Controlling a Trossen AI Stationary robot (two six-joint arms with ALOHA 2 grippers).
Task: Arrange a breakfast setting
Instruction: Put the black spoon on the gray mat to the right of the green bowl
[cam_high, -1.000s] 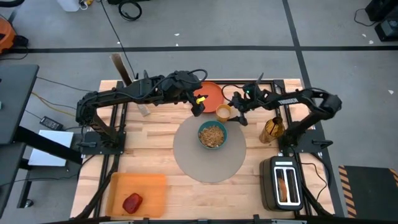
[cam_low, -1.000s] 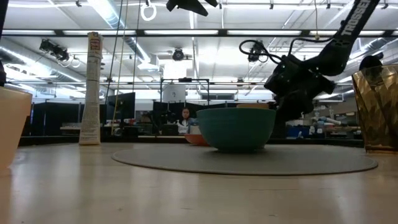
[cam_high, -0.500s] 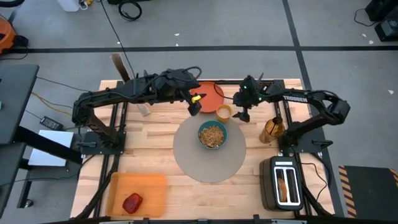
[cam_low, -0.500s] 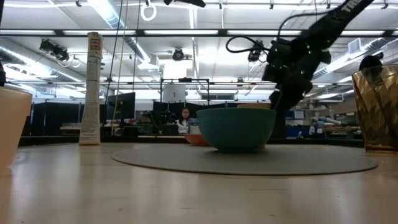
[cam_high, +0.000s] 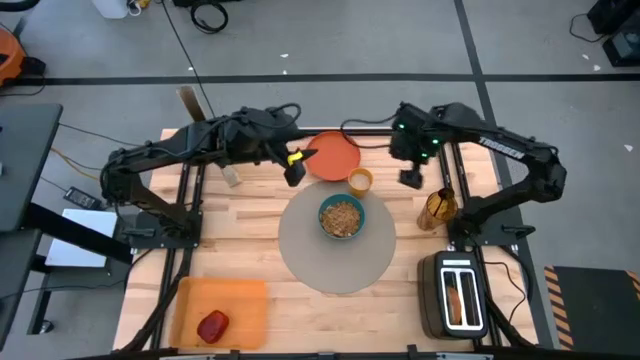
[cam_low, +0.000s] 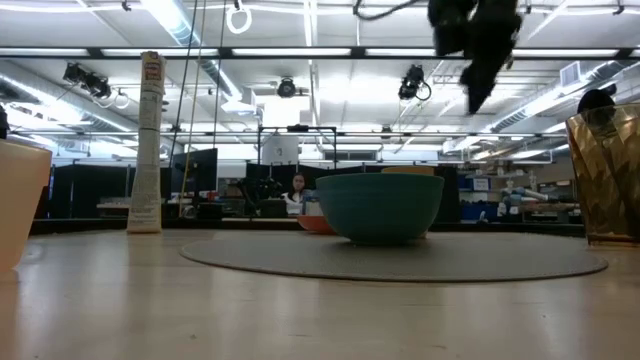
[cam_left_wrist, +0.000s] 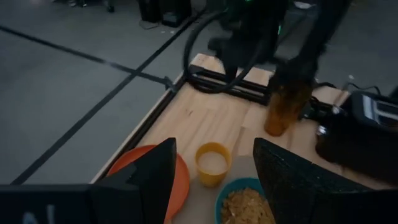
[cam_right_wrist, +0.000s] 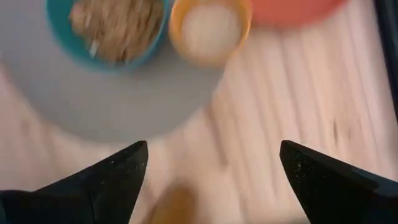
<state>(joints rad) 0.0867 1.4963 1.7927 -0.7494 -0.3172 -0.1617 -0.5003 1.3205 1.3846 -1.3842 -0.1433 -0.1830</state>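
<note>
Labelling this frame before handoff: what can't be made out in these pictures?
- Small yellow cup: low view, hidden behind the teal bowl except its rim.
- Orange plate: low view, only a sliver beside the bowl.
- Toast slice: high view, sunk in the toaster; too small to judge.
- Metal spoon: no view shows it.
- Right gripper: low view, arm cut by top edge.
- Amber glass: low view, cut by right edge.

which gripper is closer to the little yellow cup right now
Right, narrowly. The right gripper hangs open beside the yellow cup, off the mat toward the amber glass. The left gripper is open on the cup's other side, beyond the orange plate.
</note>
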